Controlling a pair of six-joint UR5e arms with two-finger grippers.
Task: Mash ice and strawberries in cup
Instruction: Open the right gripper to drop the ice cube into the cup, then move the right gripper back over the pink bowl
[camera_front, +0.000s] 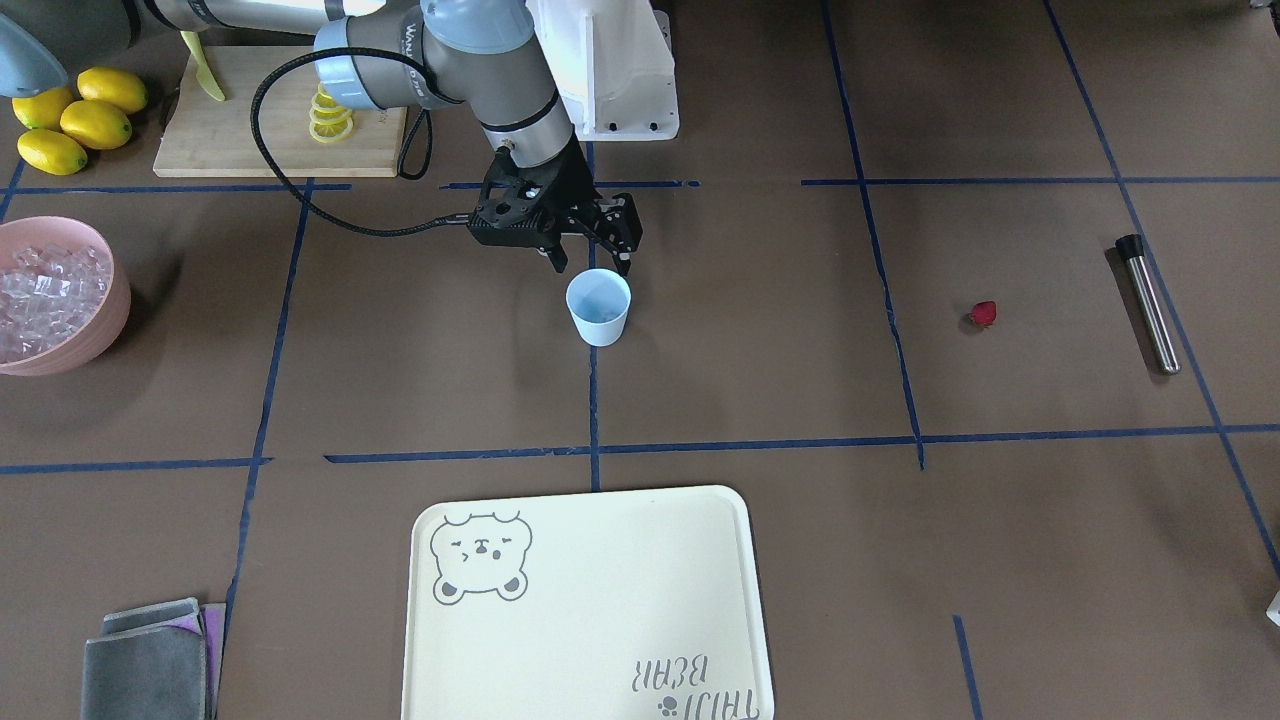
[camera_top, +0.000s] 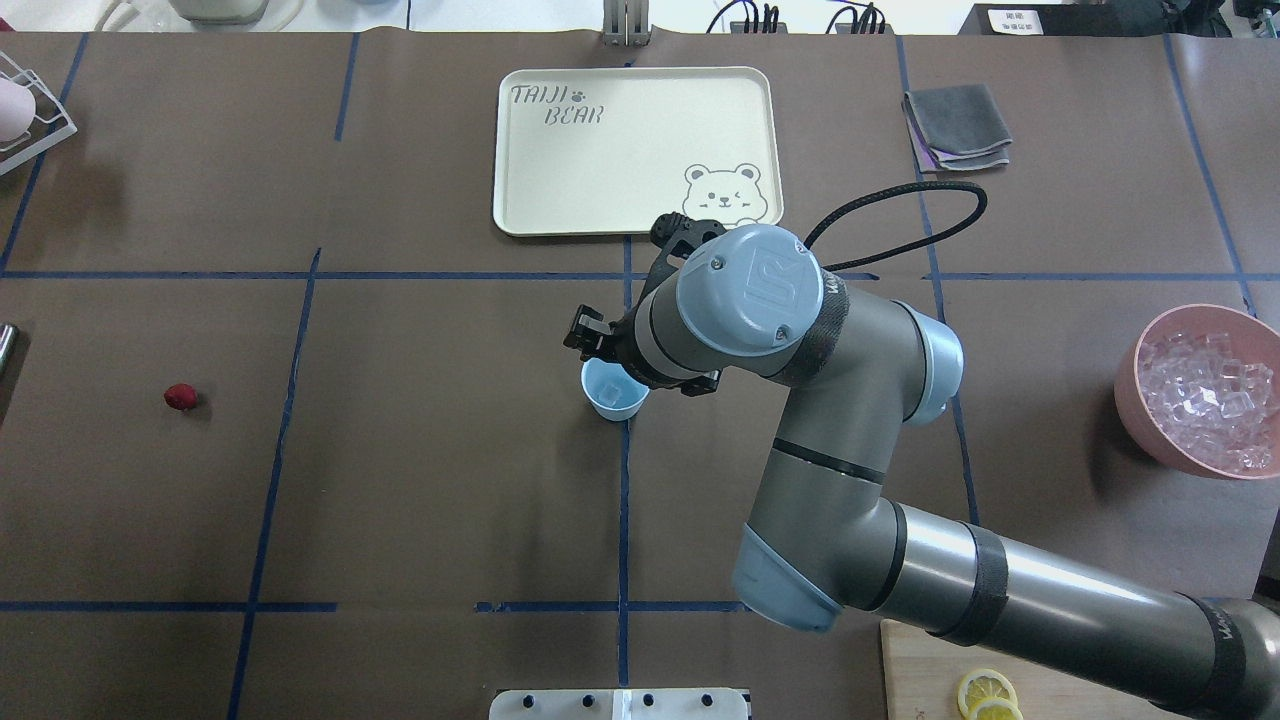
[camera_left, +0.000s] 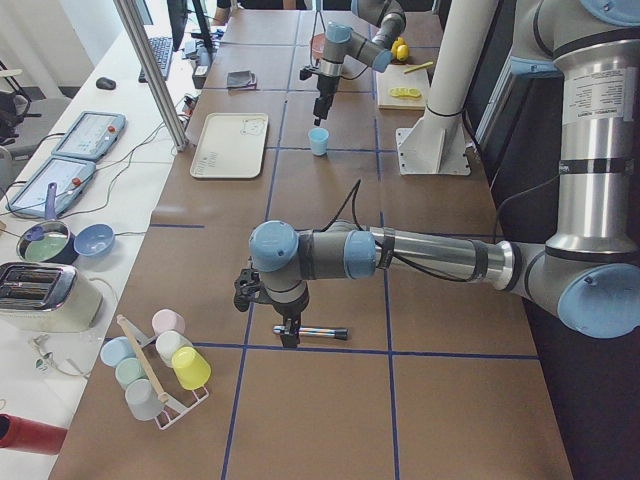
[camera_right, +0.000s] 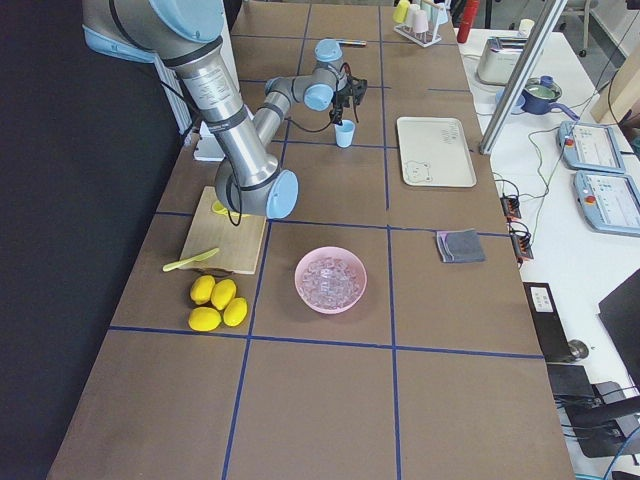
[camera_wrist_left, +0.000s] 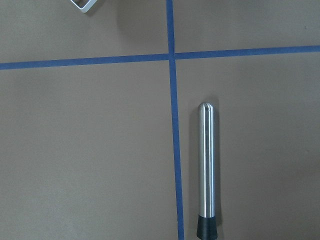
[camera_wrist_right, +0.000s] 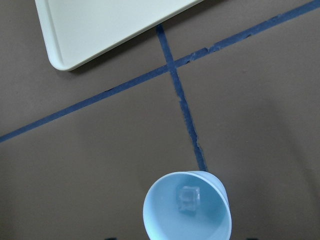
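At the left end of the surface (camera_left: 330, 410), left end effector (camera_left: 288, 335): is hanging low over the steel muddler (camera_wrist_left: 206, 165), probably to take it for mashing; whether it is spread or pressed together, I cannot tell.
Strawberry (camera_front: 984, 313): is lying on the surface between muddler and cup, nearer the muddler, not yet put in.
Cup (camera_front: 598, 307): is standing upright at the middle on a blue tape line (camera_wrist_right: 180, 100), where I judge both arms can reach.
Ice (camera_wrist_right: 189, 198): one cube is resting on the cup's bottom.
Right end effector (camera_front: 590, 262): is hovering just over the cup, spread and carrying nothing.
Pink bowl (camera_front: 120, 305): is holding more ice cubes at the far right end.
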